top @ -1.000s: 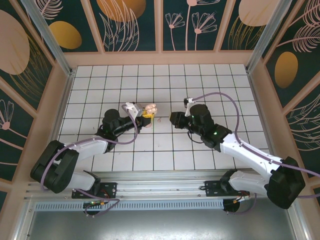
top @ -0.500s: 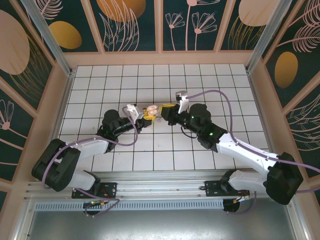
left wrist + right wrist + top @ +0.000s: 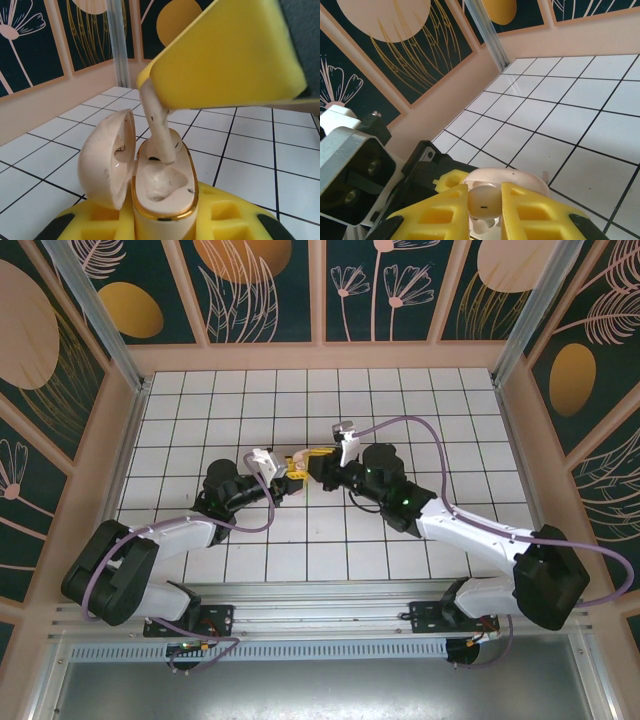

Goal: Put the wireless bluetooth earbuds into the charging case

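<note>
My left gripper (image 3: 162, 222) is shut on the charging case (image 3: 165, 190), a pale pink case with a gold rim. Its lid (image 3: 105, 160) is swung open to the left. My right gripper (image 3: 484, 205) is shut on one of the earbuds (image 3: 484, 199) and holds it just above the case. In the left wrist view that earbud's stem (image 3: 157, 127) points down, and its tip is at the far socket of the case. The near socket is empty. Seen from above, both grippers (image 3: 290, 478) (image 3: 312, 462) meet at mid-table. A tiny pale piece (image 3: 545, 176) lies on the tile beyond the lid.
The white tiled floor (image 3: 420, 420) lies open all around the two grippers. Pink walls with dark panels (image 3: 320, 355) ring it. The right arm's purple cable (image 3: 420, 425) arcs over the tiles behind the right wrist.
My right arm has swung left across about one tile, bringing the earbud from apart to directly over the open case. The left gripper and case have stayed where they were.
</note>
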You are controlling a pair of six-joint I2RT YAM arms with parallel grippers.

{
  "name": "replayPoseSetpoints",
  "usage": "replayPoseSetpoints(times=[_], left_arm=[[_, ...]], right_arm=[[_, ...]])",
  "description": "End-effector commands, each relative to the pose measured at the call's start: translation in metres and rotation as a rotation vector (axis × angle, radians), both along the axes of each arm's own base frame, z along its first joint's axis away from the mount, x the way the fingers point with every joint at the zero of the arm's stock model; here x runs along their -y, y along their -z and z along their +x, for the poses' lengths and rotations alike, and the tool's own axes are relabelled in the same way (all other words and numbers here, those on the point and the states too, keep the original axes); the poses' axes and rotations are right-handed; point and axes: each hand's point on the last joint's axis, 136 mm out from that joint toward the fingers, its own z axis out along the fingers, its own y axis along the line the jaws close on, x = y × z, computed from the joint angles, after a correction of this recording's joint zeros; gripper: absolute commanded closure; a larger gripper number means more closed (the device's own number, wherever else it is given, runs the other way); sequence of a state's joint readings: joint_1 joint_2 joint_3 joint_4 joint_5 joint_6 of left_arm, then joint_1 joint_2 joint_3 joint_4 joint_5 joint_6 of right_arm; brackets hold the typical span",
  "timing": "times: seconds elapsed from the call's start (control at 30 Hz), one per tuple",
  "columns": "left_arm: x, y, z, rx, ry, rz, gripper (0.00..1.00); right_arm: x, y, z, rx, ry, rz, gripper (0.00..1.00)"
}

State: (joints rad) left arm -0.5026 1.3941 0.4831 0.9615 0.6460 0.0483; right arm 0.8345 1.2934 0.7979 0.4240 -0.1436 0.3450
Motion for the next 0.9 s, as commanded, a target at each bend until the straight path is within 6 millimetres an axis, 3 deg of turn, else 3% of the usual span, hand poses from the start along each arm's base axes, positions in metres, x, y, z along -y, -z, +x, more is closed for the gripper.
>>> replayPoseSetpoints(times=[0.0, 0.5, 0.87], left_arm=[[0.001, -0.017, -0.002, 0.044, 0.007, -0.028, 0.82], [-0.002, -0.021, 0.0, 0.046, -0.019, -0.035, 0.82], [-0.003, -0.023, 0.0, 0.053, -0.026, -0.033, 0.82]], right_arm=[[-0.007, -0.02, -0.001, 0.065, -0.016, 0.037, 0.81], [0.005, -0.008, -0.005, 0.041, 0.016, -0.006, 0.81], [-0.001, 0.004, -0.008, 0.021, 0.001, -0.059, 0.82]])
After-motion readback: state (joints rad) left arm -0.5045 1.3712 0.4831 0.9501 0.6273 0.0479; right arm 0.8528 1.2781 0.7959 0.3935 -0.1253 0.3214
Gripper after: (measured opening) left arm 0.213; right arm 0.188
